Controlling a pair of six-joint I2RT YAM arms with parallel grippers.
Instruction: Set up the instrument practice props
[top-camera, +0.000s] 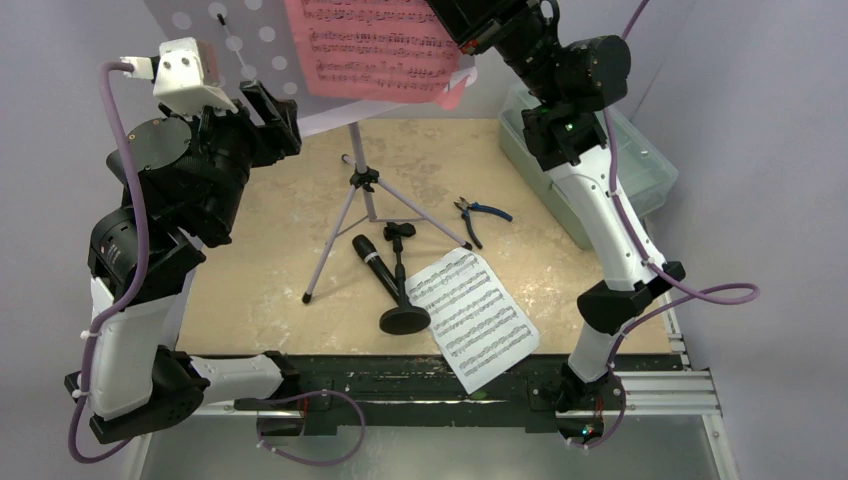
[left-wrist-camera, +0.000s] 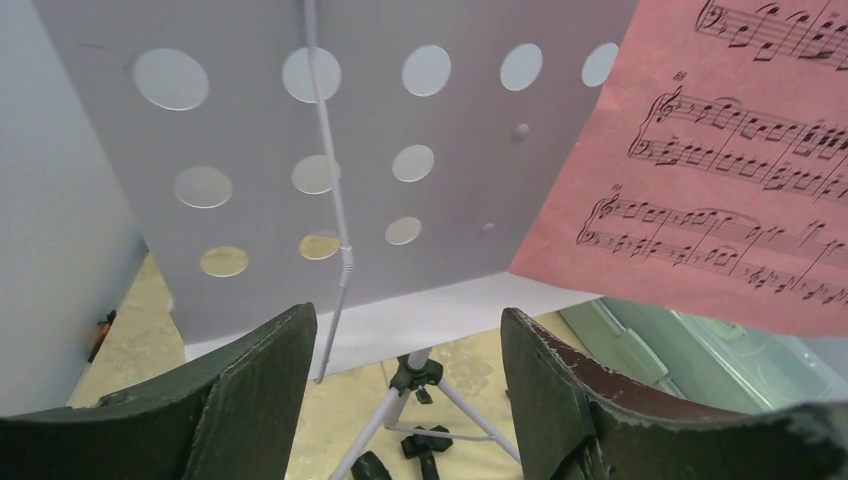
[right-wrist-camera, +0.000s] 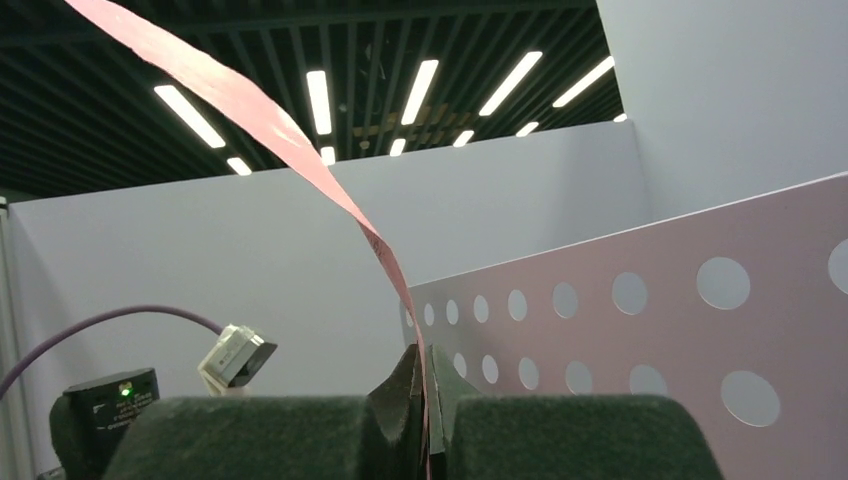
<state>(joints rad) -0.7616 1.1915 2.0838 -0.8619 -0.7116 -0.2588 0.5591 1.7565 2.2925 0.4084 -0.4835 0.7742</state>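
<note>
The lavender music stand (top-camera: 358, 190) stands on its tripod at the table's back, its hole-punched tray (left-wrist-camera: 330, 150) filling the left wrist view. My right gripper (right-wrist-camera: 425, 385) is shut on the edge of the pink music sheet (top-camera: 375, 45), holding it in front of the tray (right-wrist-camera: 640, 340). The sheet (right-wrist-camera: 300, 150) curls up from the jaws. My left gripper (left-wrist-camera: 408, 350) is open and empty, just short of the tray's lower lip. The black microphone (top-camera: 372, 263), the short round-based mic stand (top-camera: 403, 300) and the white music sheet (top-camera: 472, 313) lie on the table.
Blue-handled pliers (top-camera: 478, 215) lie right of the tripod. A clear lidded plastic box (top-camera: 590, 165) sits at the back right, under my right arm. The tripod's legs (top-camera: 330, 250) spread toward the microphone.
</note>
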